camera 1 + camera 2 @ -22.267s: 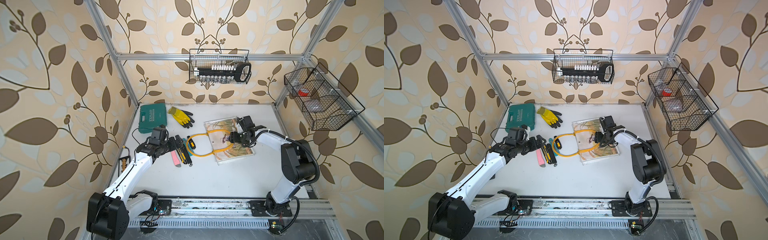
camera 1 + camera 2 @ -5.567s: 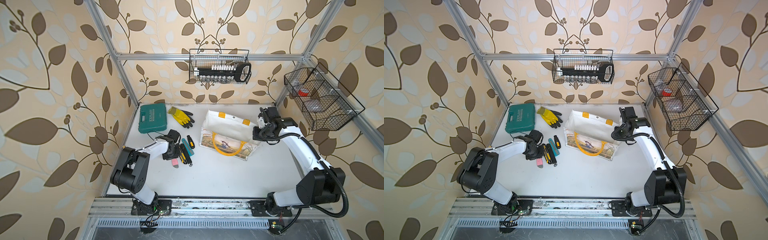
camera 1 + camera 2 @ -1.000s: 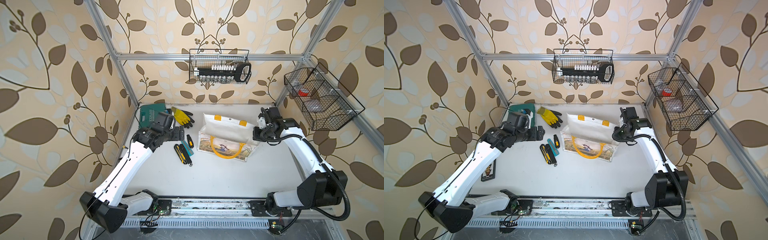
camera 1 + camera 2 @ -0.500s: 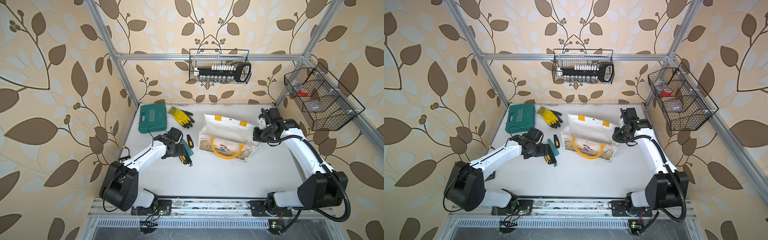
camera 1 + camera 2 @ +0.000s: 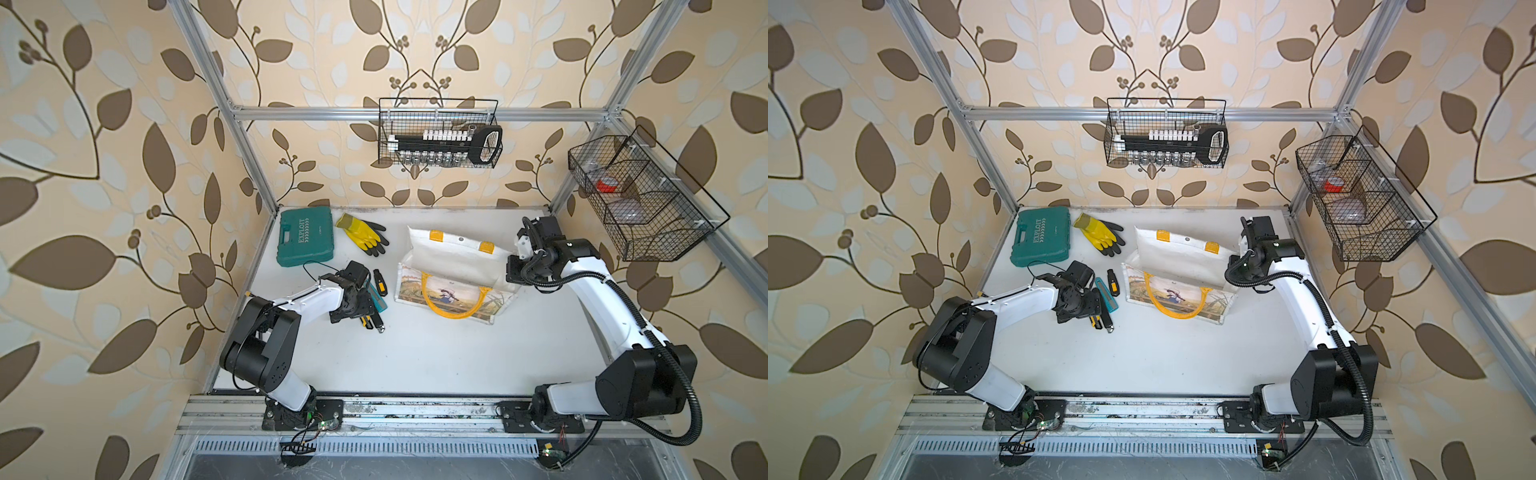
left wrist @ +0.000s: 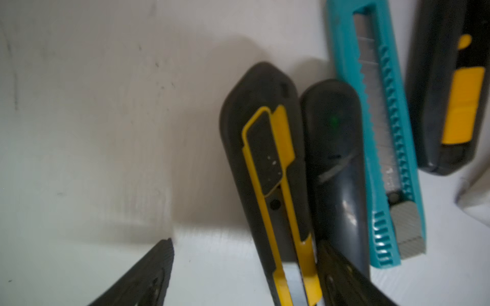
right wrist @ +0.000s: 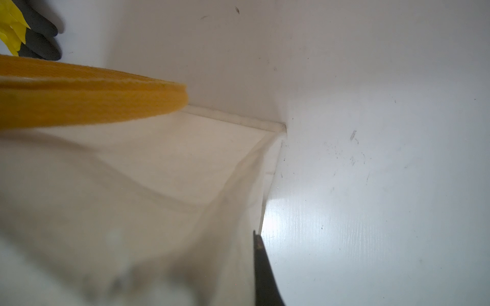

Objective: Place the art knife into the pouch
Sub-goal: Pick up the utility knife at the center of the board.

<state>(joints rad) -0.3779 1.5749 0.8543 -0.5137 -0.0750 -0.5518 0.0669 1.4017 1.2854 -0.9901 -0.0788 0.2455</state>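
Now, art knife (image 6: 267, 164) between left hand's open fingers, not yet held

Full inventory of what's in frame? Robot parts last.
white tabletop: one, white, under everything.
green plastic tool case: one, green, back left corner.
yellow-and-black rubber work gloves: seemingly a pair, beside the case.
plastic snap-off utility knives: four; black-yellow, dark, teal, short black-yellow; side by side, left of pouch.
white fabric tote pouch: one, picture panel, yellow loop handles, centre, mouth open.
black wire baskets: two, on back and right rails.
left gripper: open, astride the black-yellow knife.
right gripper: shut on the pouch's end.
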